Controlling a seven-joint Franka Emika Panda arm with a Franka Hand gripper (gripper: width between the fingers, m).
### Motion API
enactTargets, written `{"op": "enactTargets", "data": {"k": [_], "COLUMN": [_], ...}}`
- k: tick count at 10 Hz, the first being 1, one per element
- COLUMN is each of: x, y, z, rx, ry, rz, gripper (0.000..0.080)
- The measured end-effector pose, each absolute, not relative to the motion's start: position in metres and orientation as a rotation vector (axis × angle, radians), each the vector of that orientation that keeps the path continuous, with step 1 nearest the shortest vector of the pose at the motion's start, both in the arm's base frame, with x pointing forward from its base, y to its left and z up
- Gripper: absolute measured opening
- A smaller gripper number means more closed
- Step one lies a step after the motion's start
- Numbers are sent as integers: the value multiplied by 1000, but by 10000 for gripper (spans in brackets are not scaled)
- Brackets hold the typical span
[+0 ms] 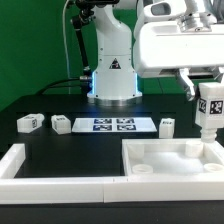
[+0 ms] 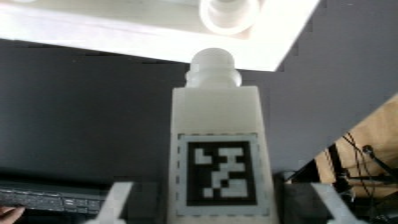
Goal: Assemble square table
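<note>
Gripper [image 1: 207, 93] jaws clamp one tagged held leg [image 1: 210, 112] upright, peg down, over the tabletop [image 1: 165, 160]. The fingers show on both sides of the leg, and whether the peg touches the tabletop is unclear. The tabletop's right side runs out of the exterior view. Beyond it lie three loose legs: far-left leg [image 1: 28, 122] and second leg [image 1: 62, 125] left of the marker board [image 1: 105, 125], and third leg [image 1: 167, 126] on its right.

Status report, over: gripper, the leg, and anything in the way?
Gripper shut on leg. Leg upright near tabletop corner, tip outside hole. No obstacle seen.
</note>
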State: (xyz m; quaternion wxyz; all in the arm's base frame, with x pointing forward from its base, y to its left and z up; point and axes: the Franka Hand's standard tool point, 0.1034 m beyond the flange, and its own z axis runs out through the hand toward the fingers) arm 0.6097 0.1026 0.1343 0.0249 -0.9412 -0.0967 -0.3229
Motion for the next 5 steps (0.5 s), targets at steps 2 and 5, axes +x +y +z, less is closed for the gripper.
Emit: {"op": "enactTargets", "data": {"k": [2,5], "x": [612,615], "y": [105,109], "z": [119,105], "rx": [-2916,-2919], "ry": [-297,-297], "rz": [-972,-948], "gripper": [291,291]}}
